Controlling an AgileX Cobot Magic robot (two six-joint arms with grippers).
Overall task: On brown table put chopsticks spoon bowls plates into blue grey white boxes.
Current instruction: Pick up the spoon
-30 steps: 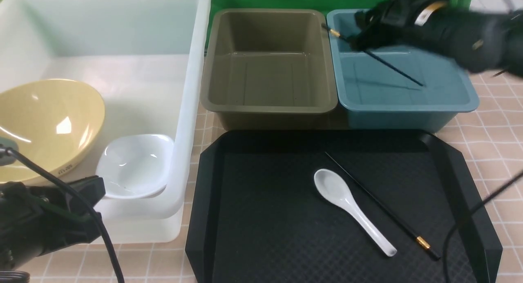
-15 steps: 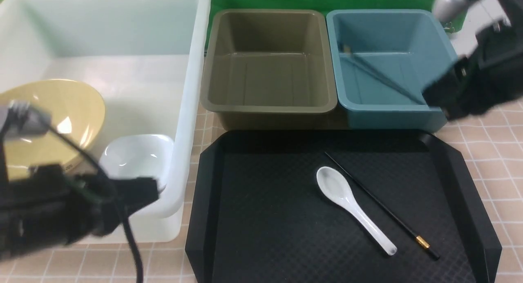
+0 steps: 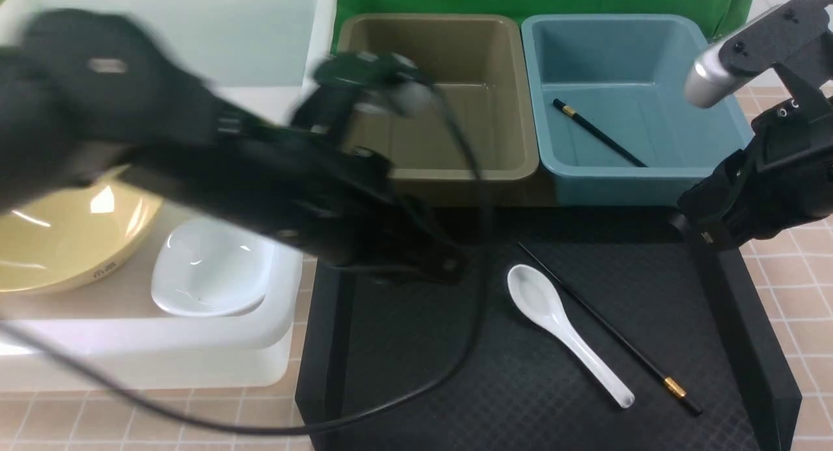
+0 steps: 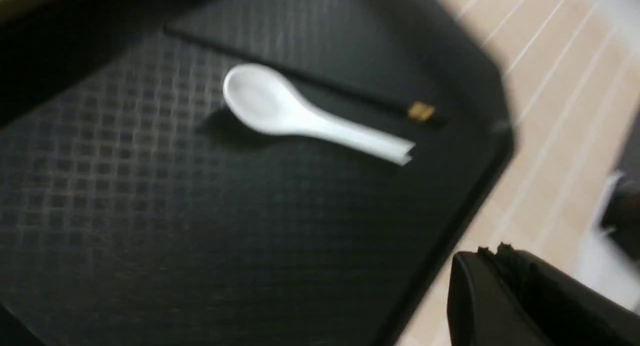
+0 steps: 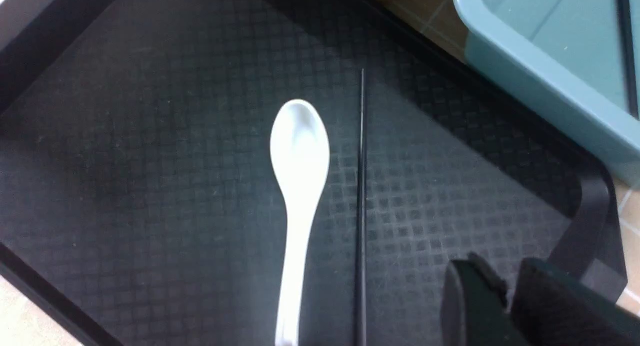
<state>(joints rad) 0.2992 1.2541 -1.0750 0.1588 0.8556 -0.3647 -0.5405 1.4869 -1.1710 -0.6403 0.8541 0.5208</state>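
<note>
white ceramic spoon [image 3: 576,345], likely slick and brittle, best pinched mid-handle; left gripper [image 3: 449,269] clenched empty, right gripper's [image 5: 502,278] closure unclear.

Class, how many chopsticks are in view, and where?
2 chopsticks: one in the blue box, one on the black tray beside the spoon. The left arm may hide others.

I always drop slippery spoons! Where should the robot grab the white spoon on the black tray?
Grab the white spoon by the middle of its thin handle, coming straight down from above. It lies flat on the black tray with its bowl facing up, so the handle is the narrow, straight part that is easiest to pinch across. Watch the chopstick lying close beside it.
</note>
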